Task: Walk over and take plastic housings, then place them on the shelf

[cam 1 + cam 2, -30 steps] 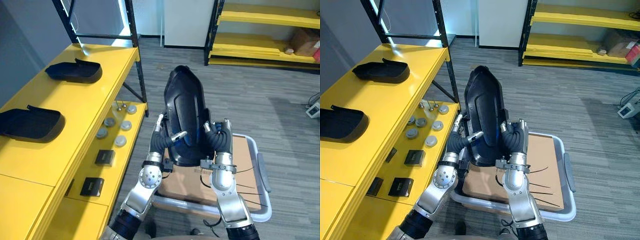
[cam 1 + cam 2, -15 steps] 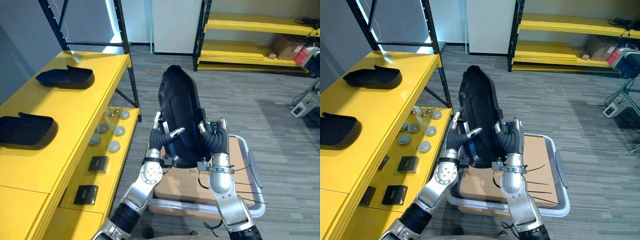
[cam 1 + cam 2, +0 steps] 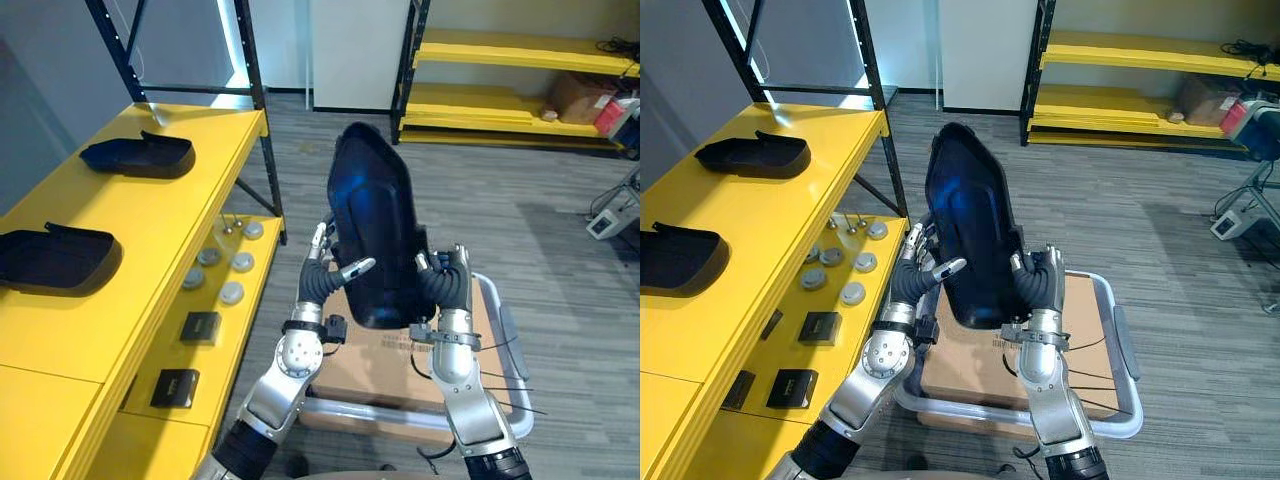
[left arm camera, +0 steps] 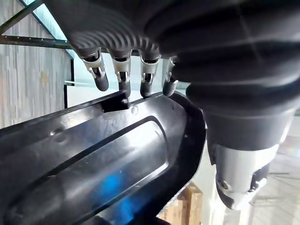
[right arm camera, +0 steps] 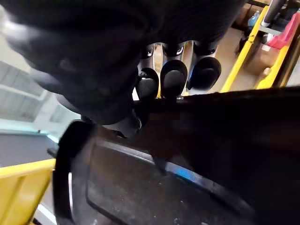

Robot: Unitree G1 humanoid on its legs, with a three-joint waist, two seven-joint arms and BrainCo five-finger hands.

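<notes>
Three black plastic housings in all.

- One is a long glossy black plastic housing (image 3: 375,235) with a rounded top end. It stands upright between both hands.
- It has a smooth face with a blue sheen. The left wrist view shows a raised rim and a long recessed panel.
- The left hand (image 3: 322,270) grasps its left edge. The fingers (image 4: 123,75) are at the outside of the rim and the thumb stands clear of the face.
- The right hand (image 3: 447,283) grips the right edge, with its fingers (image 5: 173,77) curled over the rim.
- The two other black housings (image 3: 138,157) (image 3: 55,260) lie open side up on the yellow shelf top (image 3: 150,230), well left of the left fingers and apart from each other.
- Five round grey discs (image 3: 243,261) sit on the lower yellow level, left of the left fingers.
- One brown cardboard box (image 3: 370,365) sits in a white plastic bin (image 3: 1122,345) below the fingers.
</notes>
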